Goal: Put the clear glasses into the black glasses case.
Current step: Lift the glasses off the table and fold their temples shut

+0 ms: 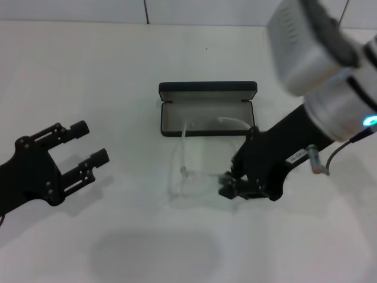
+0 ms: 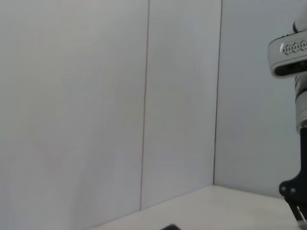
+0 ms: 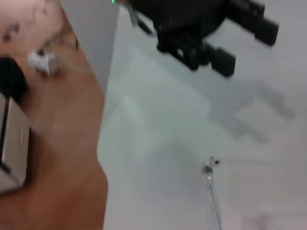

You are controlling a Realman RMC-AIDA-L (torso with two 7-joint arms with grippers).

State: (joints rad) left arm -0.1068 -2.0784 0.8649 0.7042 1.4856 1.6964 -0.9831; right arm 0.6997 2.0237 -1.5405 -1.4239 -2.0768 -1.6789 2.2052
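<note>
Here the clear glasses (image 1: 191, 168) are held above the white table (image 1: 118, 71) near its middle, their arm tips reaching over the front rim of the open black glasses case (image 1: 207, 109), which stands just behind them. The right gripper (image 1: 230, 184) is clenched on the frame's right end. To do well, it should move gently, keep the frame level, and lower it into the grey lining. The left gripper (image 1: 79, 150) hovers released near the left edge.
</note>
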